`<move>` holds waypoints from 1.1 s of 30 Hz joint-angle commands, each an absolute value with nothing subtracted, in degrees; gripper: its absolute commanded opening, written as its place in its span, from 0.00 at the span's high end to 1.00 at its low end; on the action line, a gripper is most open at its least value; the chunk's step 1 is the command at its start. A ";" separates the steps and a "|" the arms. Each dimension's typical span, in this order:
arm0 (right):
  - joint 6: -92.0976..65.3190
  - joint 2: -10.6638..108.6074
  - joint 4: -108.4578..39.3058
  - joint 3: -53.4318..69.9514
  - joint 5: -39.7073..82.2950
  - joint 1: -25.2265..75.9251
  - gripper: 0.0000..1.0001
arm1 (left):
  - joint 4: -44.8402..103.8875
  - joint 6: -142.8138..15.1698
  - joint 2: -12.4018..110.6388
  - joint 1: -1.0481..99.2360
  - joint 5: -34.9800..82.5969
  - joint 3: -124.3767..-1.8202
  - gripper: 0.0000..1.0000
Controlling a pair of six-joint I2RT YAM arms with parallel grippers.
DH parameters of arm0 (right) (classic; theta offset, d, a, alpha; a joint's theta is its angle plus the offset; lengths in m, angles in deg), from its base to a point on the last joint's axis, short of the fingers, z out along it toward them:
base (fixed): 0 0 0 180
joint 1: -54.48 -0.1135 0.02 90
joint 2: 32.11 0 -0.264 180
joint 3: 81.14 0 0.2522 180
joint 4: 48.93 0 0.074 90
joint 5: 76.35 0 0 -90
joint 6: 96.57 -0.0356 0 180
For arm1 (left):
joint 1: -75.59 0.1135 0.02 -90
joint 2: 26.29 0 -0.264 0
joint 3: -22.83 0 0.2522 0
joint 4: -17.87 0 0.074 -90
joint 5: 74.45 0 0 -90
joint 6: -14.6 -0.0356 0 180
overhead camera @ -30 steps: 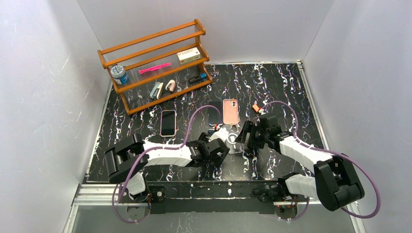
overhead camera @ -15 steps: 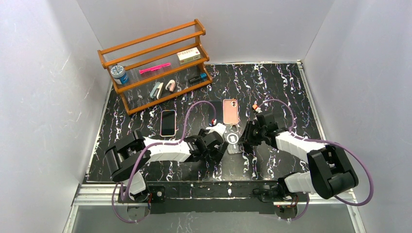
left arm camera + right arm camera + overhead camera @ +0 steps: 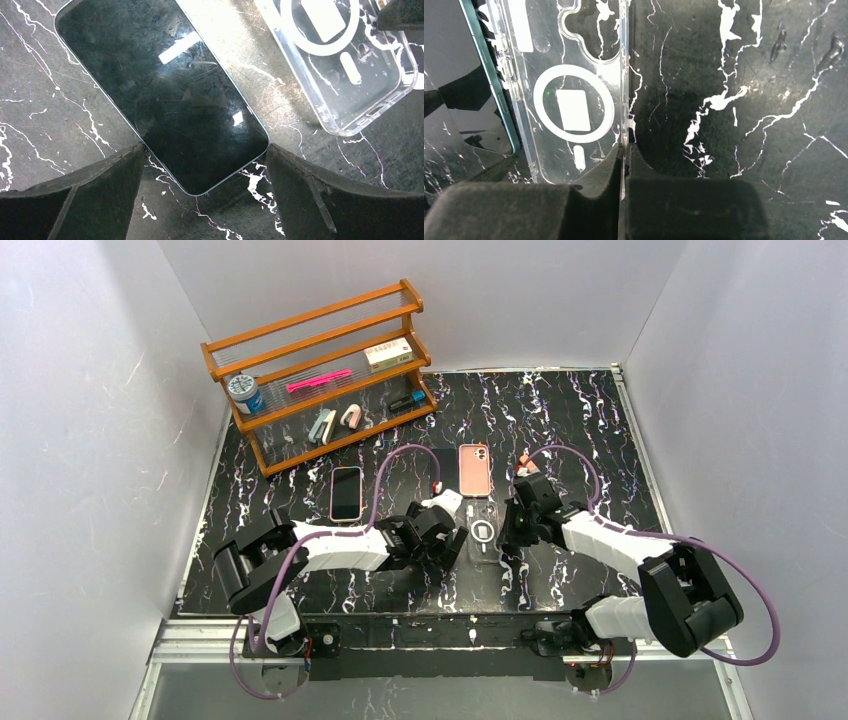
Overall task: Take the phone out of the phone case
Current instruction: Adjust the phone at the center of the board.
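Note:
A dark-screened phone (image 3: 160,95) lies face up on the black marbled table, its teal side (image 3: 499,90) running along the left wall of the case. The clear phone case (image 3: 345,65) with a white ring lies beside it, empty and hollow side up (image 3: 482,530). My left gripper (image 3: 204,152) is open, its fingers touching either side of the phone's near corner. My right gripper (image 3: 625,150) is shut on the case's right side wall (image 3: 624,75). In the top view the left gripper (image 3: 440,537) hides most of the phone; the right gripper (image 3: 512,525) sits at the case's right.
A pink-cased phone (image 3: 346,493) lies screen up to the left, and a pink phone (image 3: 474,469) lies back up behind the case. A wooden rack (image 3: 320,370) with small items stands at the back left. A small orange object (image 3: 525,462) lies near the right arm.
My right gripper has swung in toward the case and shut on its right wall. The left gripper has edged forward, still open over the phone.

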State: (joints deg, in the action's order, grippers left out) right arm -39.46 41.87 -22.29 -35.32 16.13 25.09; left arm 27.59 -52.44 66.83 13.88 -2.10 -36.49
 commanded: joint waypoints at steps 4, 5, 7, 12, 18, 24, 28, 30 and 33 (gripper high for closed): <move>-38.93 41.39 -18.66 -32.08 9.93 22.21 0.91 | 29.15 -51.40 63.61 15.52 1.54 -34.18 0.11; -38.78 41.97 -18.39 -31.50 9.19 21.77 0.89 | 29.24 -51.08 62.88 15.79 1.94 -34.17 0.11; -38.66 43.16 -18.44 -30.44 8.89 21.37 0.84 | 29.25 -50.46 61.26 16.39 3.07 -34.09 0.10; -40.23 44.78 -19.31 -29.26 8.05 21.17 0.66 | 29.42 -47.80 57.32 18.78 5.68 -33.93 0.09; -42.83 44.36 -21.88 -29.90 7.66 21.09 0.52 | 28.63 -42.61 58.29 24.35 11.23 -33.74 0.09; -45.11 43.67 -25.53 -31.86 8.67 21.17 0.50 | 25.31 -37.58 62.54 27.37 17.37 -33.14 0.10; -46.29 44.20 -28.82 -33.03 10.59 21.15 0.50 | 23.48 -36.50 65.61 27.41 20.44 -34.59 0.10; -46.51 44.95 -29.79 -33.08 11.17 21.17 0.50 | 22.38 -35.89 66.72 27.42 21.67 -35.10 0.11; -46.78 45.66 -30.81 -32.94 11.17 21.16 0.50 | 21.76 -35.64 67.93 27.39 22.79 -36.06 0.11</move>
State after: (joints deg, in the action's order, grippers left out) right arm -45.43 44.69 -26.68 -32.76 10.65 21.35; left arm 21.08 -37.32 65.41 27.48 19.08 -35.05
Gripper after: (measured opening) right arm 0.501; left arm 0.893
